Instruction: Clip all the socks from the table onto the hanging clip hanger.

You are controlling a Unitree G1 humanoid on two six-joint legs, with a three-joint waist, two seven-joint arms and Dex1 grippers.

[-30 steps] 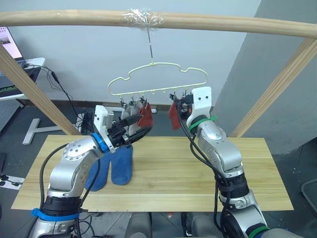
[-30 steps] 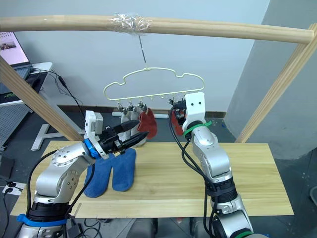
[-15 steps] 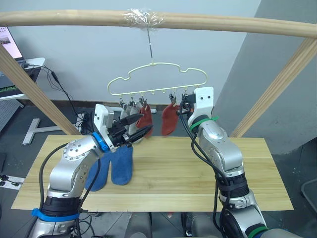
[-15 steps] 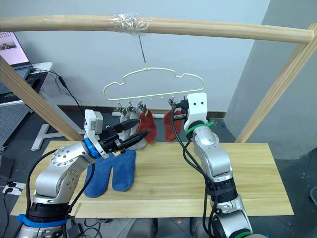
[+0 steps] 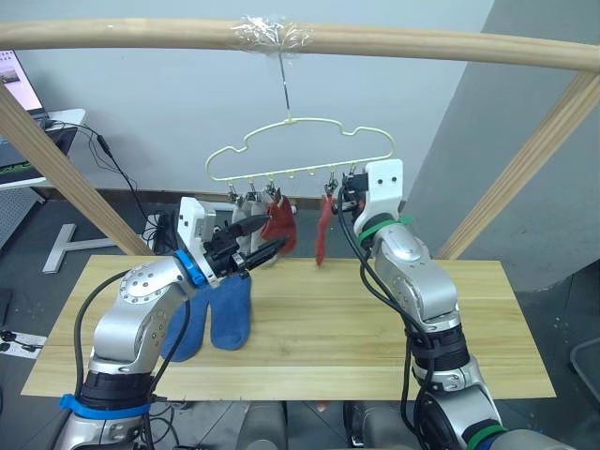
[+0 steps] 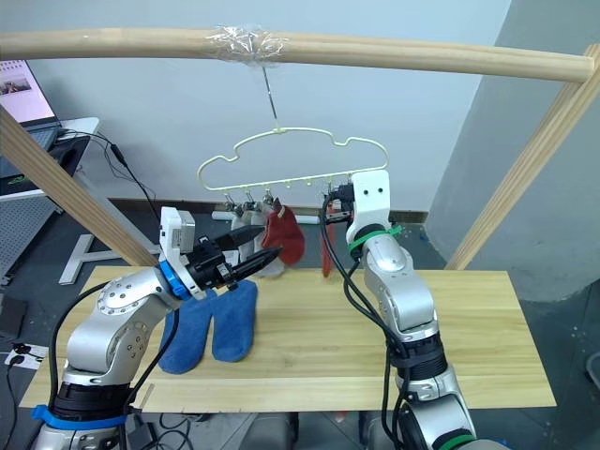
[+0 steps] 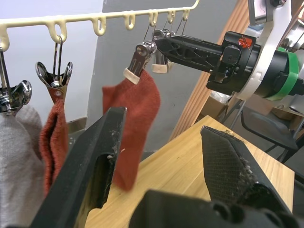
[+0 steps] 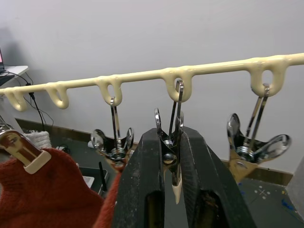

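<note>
I see the clip hanger [image 5: 300, 150] hanging by its hook from the wooden pole [image 5: 394, 42] above the far edge of the worktop [image 5: 319, 328]. On its clips, from my left, hang two light grey socks [image 5: 246, 217], then a rust-red sock [image 5: 278, 223], then a second rust-red sock [image 5: 322, 230] turned edge-on toward me.

My right gripper [image 8: 172, 190] is up at the hanger's bottom rail with its fingers pressed together on one metal clip [image 8: 170, 137], just right of the clip that carries the edge-on red sock.

My left gripper [image 5: 265, 239] is spread wide and holds nothing; it hovers in front of the grey socks and the first red sock, above the far left part of the worktop.

Two blue socks [image 5: 217, 314] lie side by side on the worktop near its left end, toes toward the near edge, partly under my left arm.

The worktop's middle and right half are bare wood out to the right edge. Slanted wooden posts [image 5: 525, 159] stand beyond both far corners.
</note>
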